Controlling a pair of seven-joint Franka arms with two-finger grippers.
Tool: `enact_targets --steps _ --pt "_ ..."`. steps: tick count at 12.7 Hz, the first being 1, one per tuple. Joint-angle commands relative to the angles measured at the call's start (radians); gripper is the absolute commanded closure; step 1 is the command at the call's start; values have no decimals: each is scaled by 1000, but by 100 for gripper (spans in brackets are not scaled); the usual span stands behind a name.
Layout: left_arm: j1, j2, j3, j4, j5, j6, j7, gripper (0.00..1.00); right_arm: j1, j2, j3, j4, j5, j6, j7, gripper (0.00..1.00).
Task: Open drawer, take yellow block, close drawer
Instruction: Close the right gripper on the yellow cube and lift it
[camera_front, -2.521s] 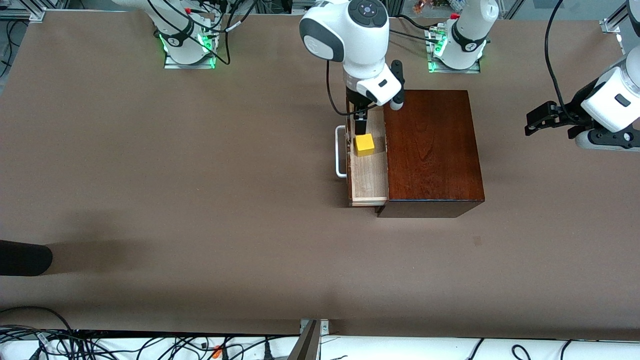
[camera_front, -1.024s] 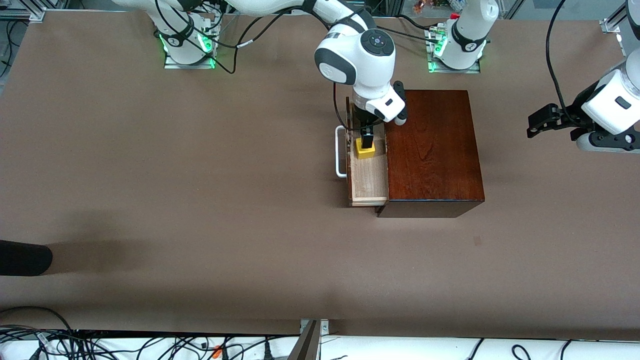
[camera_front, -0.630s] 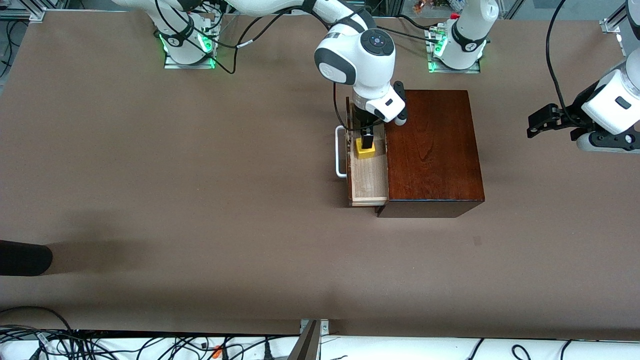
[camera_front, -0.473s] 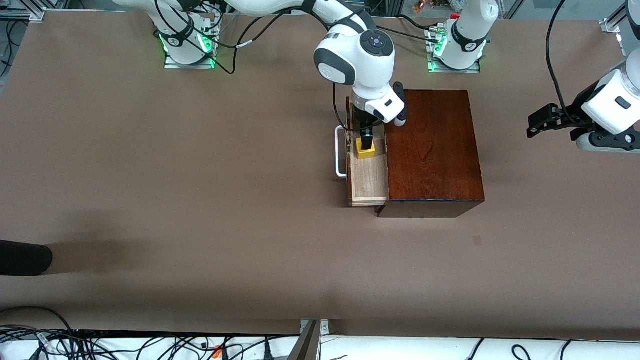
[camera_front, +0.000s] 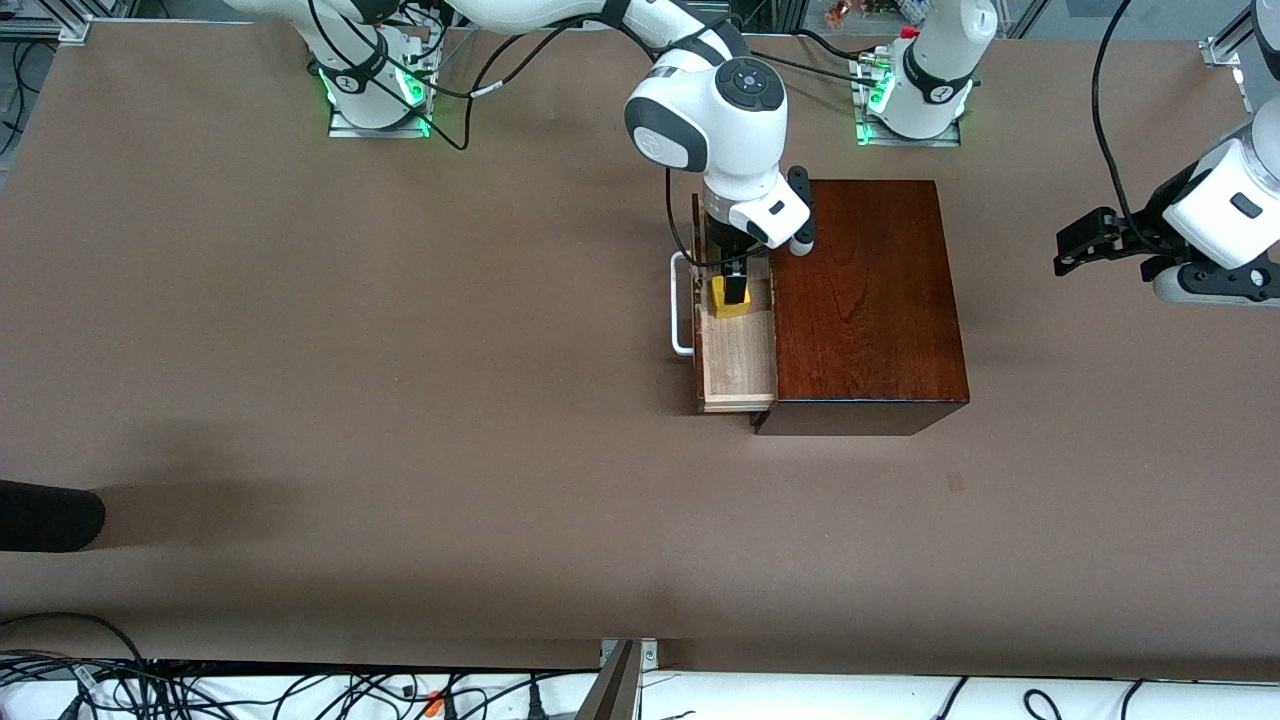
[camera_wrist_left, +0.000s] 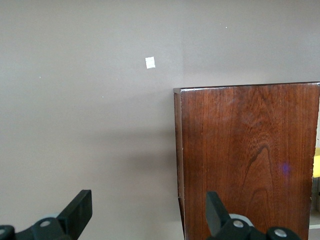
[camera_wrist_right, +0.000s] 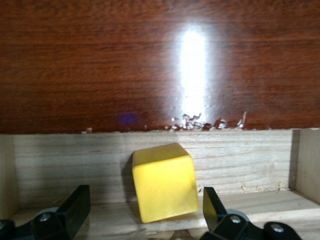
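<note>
The drawer (camera_front: 738, 345) stands pulled out of the box (camera_front: 865, 300) toward the right arm's end of the counter (camera_front: 400, 400), its long axis running from the robots' side toward the front camera, with the white handle (camera_front: 681, 305) on its outer face. The block (camera_front: 730, 303) sits in the drawer, in the half farther from the front camera; in the right wrist view it rests on the pale floor with one edge turned slightly askew to the box's glossy side. The right hand (camera_front: 735, 285) is down in the drawer over the block, fingers (camera_wrist_right: 70, 210) spread, one on each side of the block (camera_wrist_right: 164, 181) and not touching it. The left hand (camera_front: 1075, 240) waits in the air over bare counter at the left arm's end, well apart from the box, fingers (camera_wrist_left: 77, 210) spread and holding nothing. A small white mark (camera_wrist_left: 150, 62) lies on the counter near the box's corner; no writing can be read on anything.
</note>
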Motion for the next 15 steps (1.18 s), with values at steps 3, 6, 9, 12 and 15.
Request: enact_targets --steps 3,6,9,12,15 --pt "5 12 -5 28 19 -11 2 0 3 38 2 32 -14 20 -1 0" --pt "5 12 -5 26 19 -11 2 0 3 46 2 32 -14 25 -3 0" --pt "6 12 -5 28 20 -12 4 0 3 58 -3 32 -14 34 -6 0" --pt "8 12 -5 26 19 -12 7 0 8 52 -12 32 -14 2 -11 67" --pt "8 12 -5 28 19 -15 7 0 9 30 -9 67 -14 -98 -11 100"
